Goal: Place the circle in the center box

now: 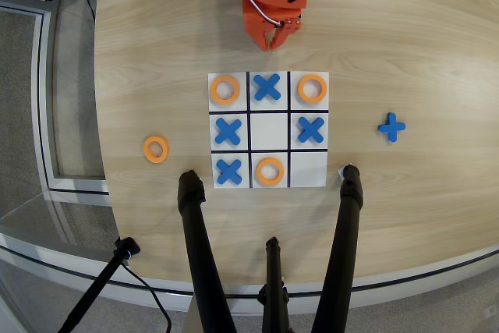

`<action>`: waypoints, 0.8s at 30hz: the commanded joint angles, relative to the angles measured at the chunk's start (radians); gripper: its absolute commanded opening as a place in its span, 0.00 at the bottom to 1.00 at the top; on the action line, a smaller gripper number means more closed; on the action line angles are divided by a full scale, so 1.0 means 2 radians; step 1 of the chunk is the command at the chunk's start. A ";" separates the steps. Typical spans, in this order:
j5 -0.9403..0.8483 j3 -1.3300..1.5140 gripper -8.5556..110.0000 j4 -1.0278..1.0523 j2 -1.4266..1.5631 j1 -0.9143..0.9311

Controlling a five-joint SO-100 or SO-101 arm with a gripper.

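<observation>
An orange ring lies on the wooden table left of the white 3x3 grid board. Three more orange rings sit on the board: top left cell, top right cell and bottom middle cell. The center box is empty. Blue crosses fill the top middle, middle left, middle right and bottom left cells. My orange gripper is low at the table's far side, beyond the board, holding nothing; its jaws look closed together.
One loose blue cross lies on the table right of the board. Three black tripod legs rise from the near edge, two feet resting close to the board's bottom corners. The table edge curves at left.
</observation>
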 commanded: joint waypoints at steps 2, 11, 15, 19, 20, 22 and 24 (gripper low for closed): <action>0.045 -0.018 0.07 0.005 -0.018 -0.053; 0.047 -0.020 0.07 0.006 -0.021 -0.054; 0.050 -0.035 0.07 0.006 -0.035 -0.054; 0.054 -0.076 0.09 0.005 -0.074 -0.047; 0.056 -0.089 0.09 0.004 -0.087 -0.044; 0.061 -0.117 0.10 0.002 -0.114 -0.038; 0.067 -0.146 0.10 -0.005 -0.140 -0.031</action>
